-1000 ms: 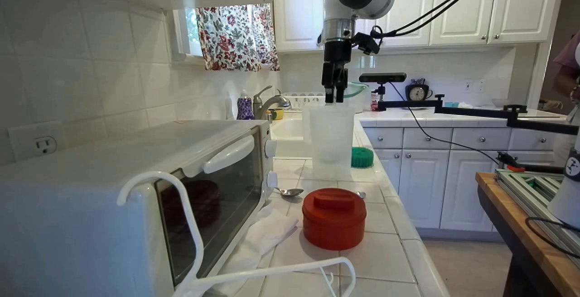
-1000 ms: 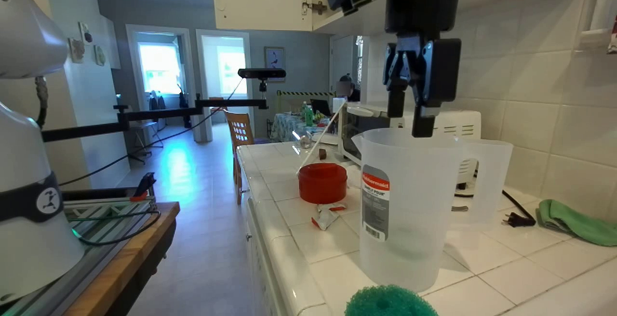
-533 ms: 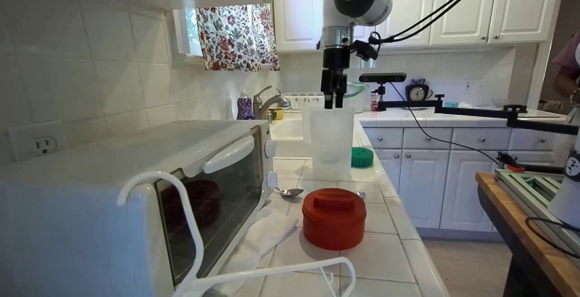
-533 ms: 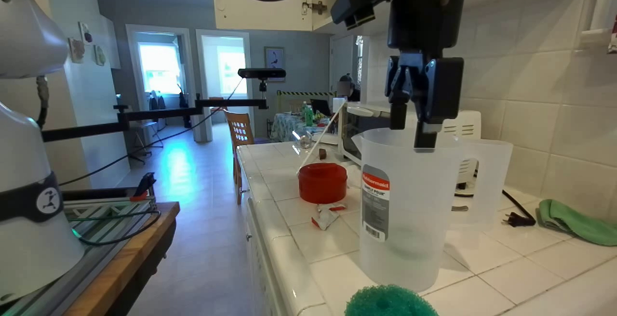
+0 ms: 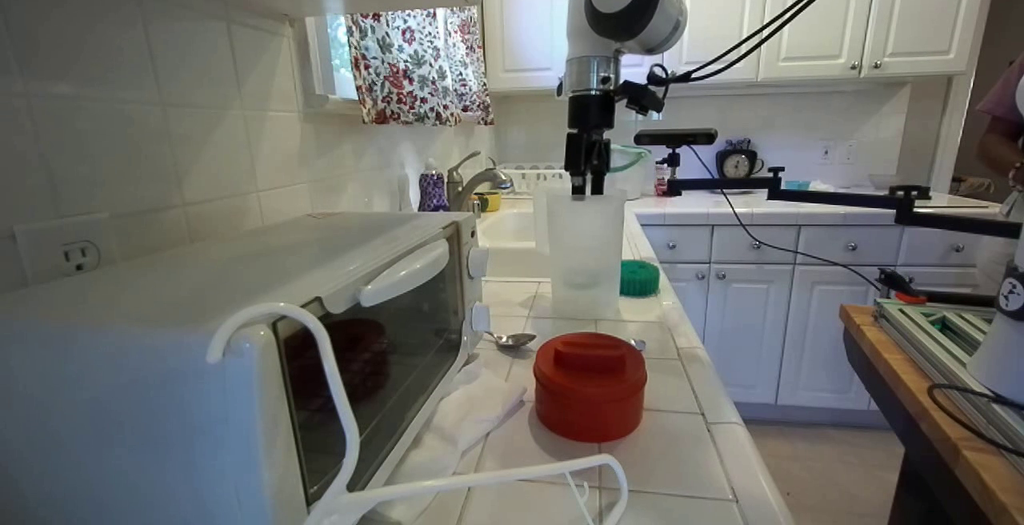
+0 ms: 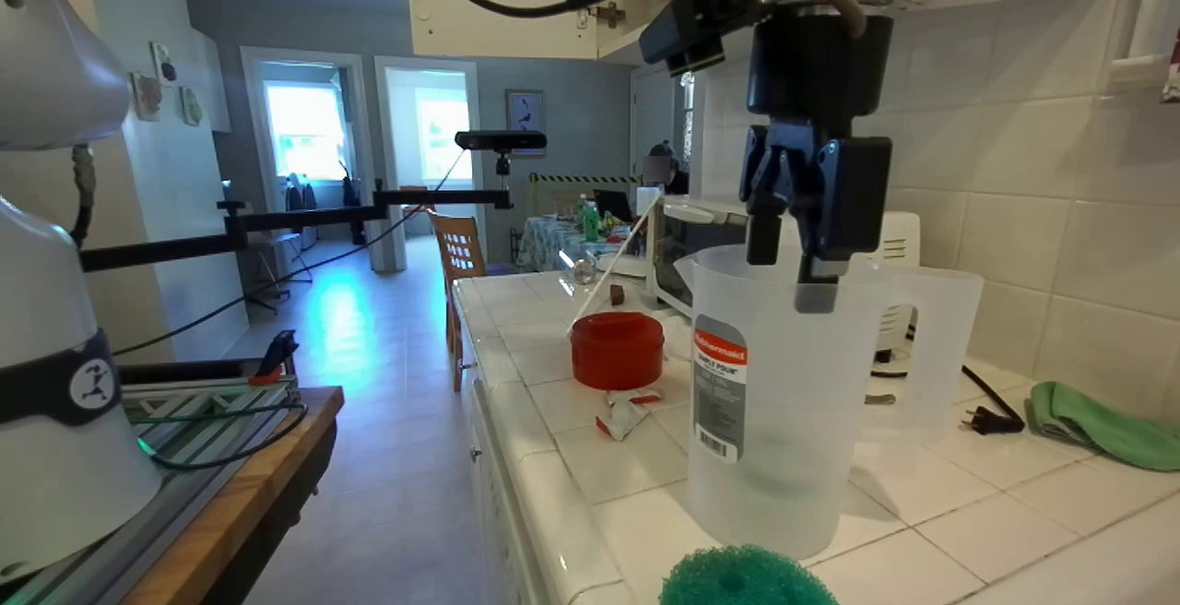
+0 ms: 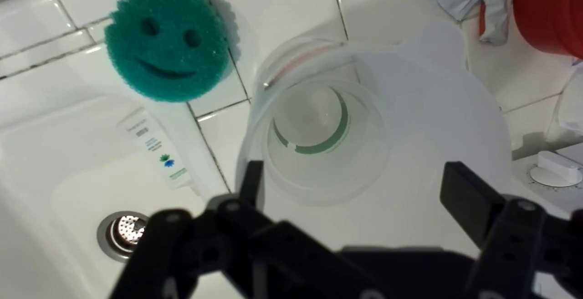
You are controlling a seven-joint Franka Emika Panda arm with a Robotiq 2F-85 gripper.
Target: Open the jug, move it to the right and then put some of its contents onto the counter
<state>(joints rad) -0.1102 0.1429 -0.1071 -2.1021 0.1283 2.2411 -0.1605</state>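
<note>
The jug (image 5: pixel 588 257) is a tall translucent whitish pitcher standing upright on the white tiled counter (image 5: pixel 680 461). In an exterior view the jug (image 6: pixel 784 384) shows a label, a spout and a handle. In the wrist view the jug's mouth is uncovered, and a small round item with a green ring (image 7: pixel 319 146) lies low inside the jug (image 7: pixel 437 107). My gripper (image 7: pixel 357 187) is open and points down at the mouth. In an exterior view the gripper (image 6: pixel 791 268) has one fingertip showing through the wall just below the rim. Contact with the jug cannot be told.
A red round lidded container (image 5: pixel 590 389) stands on the counter. A green smiling scrubber (image 7: pixel 168 43) lies beside the jug, near the sink (image 7: pixel 91 167). A white toaster oven (image 5: pixel 200 269), a hanger (image 5: pixel 344 429), a spoon (image 5: pixel 512 340) and a green cloth (image 6: pixel 1097 425) are also there.
My gripper has come down toward the jug's mouth, and one fingertip is now below the rim. It stays open. The jug has not moved.
</note>
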